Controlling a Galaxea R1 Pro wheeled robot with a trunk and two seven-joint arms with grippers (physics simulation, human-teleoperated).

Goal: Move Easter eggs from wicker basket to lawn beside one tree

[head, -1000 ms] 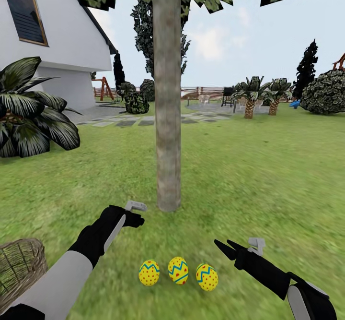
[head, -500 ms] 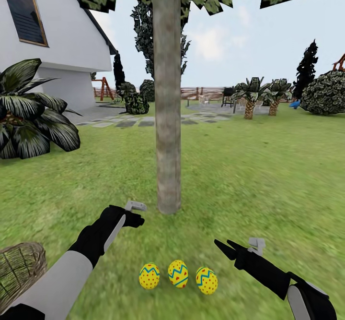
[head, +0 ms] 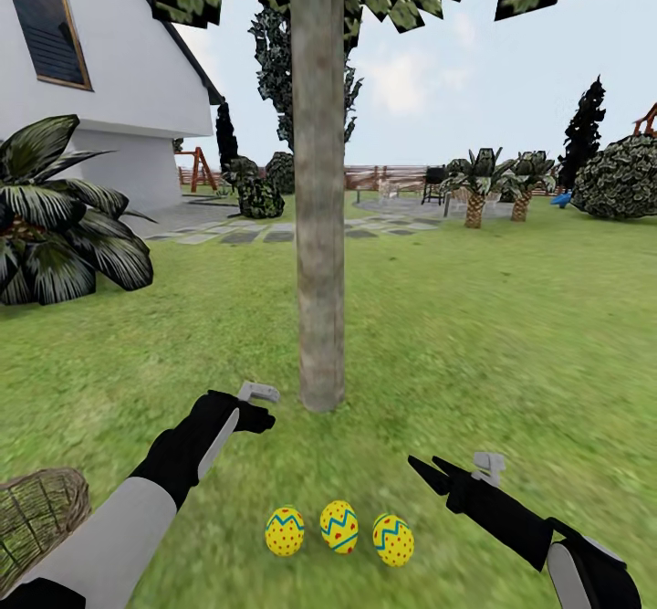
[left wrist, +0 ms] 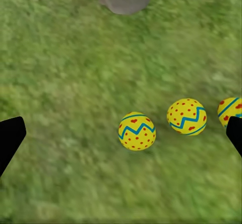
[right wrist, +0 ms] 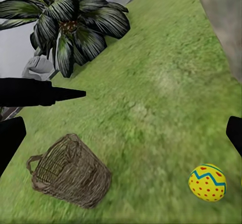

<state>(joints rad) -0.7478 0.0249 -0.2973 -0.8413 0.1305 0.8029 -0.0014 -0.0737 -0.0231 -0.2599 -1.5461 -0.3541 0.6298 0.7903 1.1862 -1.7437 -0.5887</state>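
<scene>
Three Easter eggs point(head: 285, 531) point(head: 338, 526) point(head: 392, 539) lie in a row on the lawn point(head: 474, 344), a short way in front of the tree point(head: 319, 244). In the left wrist view they are eggs point(left wrist: 136, 131) point(left wrist: 187, 116) point(left wrist: 231, 110) below the open fingers point(left wrist: 10, 138). My left gripper point(head: 260, 415) hovers open left of the trunk's foot. Right of the eggs, my right gripper point(head: 424, 467) is open and empty. The wicker basket point(head: 36, 509) lies tilted at the lower left, also seen as the basket point(right wrist: 70, 171) with one egg point(right wrist: 207, 182) nearby.
A dark-fronded palm shrub point(head: 55, 216) stands at the left before the white house point(head: 109, 61). Stone slabs point(head: 274, 228), short palms point(head: 474, 184), a round bush point(head: 620, 175) and a fence point(head: 383, 175) lie far behind. Open grass spreads to the right.
The whole picture has shifted a little: trunk foot, eggs and basket sit slightly lower, so the camera moved. Both arms keep their pose and the eggs lie still.
</scene>
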